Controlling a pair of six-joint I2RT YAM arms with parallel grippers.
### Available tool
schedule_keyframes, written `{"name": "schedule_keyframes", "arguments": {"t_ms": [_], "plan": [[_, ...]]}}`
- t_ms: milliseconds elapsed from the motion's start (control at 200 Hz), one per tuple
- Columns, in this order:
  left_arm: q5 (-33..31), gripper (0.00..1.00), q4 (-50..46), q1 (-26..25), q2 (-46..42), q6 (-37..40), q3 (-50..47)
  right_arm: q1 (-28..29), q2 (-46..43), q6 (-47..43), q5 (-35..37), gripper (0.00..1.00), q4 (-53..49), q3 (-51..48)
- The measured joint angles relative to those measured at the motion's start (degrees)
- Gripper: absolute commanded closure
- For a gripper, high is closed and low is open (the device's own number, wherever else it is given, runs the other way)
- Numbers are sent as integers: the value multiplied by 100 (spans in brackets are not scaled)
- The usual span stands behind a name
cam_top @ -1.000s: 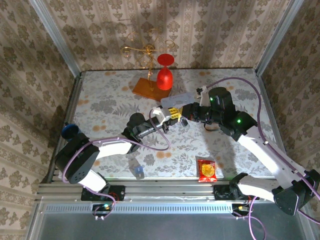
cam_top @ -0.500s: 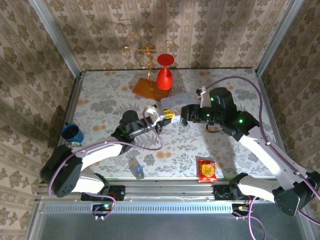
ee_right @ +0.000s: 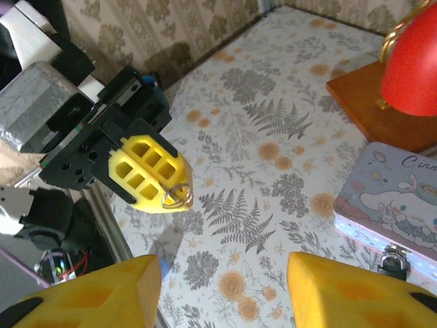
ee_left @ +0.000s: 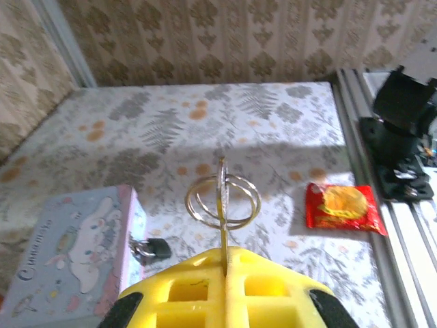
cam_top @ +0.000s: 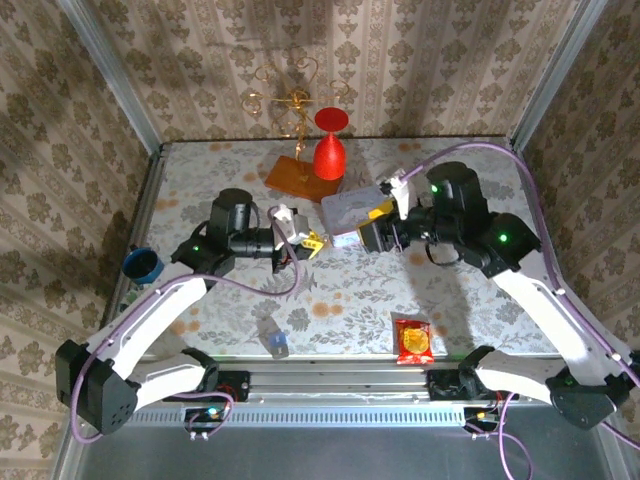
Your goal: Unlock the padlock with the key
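The desk (cam_top: 200, 200), spread with a pale cloth of ferns and flowers, carries a pastel lilac tin box with a cartoon character on its lid (cam_top: 345, 208), set towards the back. The two arms face each other over the middle.

The right hand (cam_top: 368, 228) hovers just beside the box's near corner. From its own camera the yellow fingers stand moderately apart with nothing between them. The left hand (cam_top: 310, 243) hangs a little way off to the left, above the cloth, its yellow fingers pressed together on the small thin key with its wire rings (ee_left: 222, 205). The rings stick out past the fingertips.

The padlock (ee_left: 150, 249), a tiny dark metal block with a silvery glint, sits on the desk touching the side of the box. I cannot tell whether it is hooked to the box or merely lying against it.

To my eye the key is secured and the lock untouched, so the step in hand is bringing the two together. The right hand would need to steady the padlock while the left lines the key up with the keyhole, a fiddly aim for something so small.
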Motion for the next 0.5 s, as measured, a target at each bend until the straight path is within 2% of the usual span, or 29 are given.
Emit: {"name": "schedule_keyframes", "arguments": {"t_ms": [140, 265, 500], "plan": [[37, 100, -1379, 0, 330, 726, 647, 260, 507, -404, -4, 57, -339, 472], [-234, 100, -2280, 0, 595, 1161, 1056, 492, 839, -573, -4, 64, -479, 608], [-839, 100, -3265, -90, 813, 1620, 1609, 636, 1084, -507, -151, 69, -160, 308]]}}
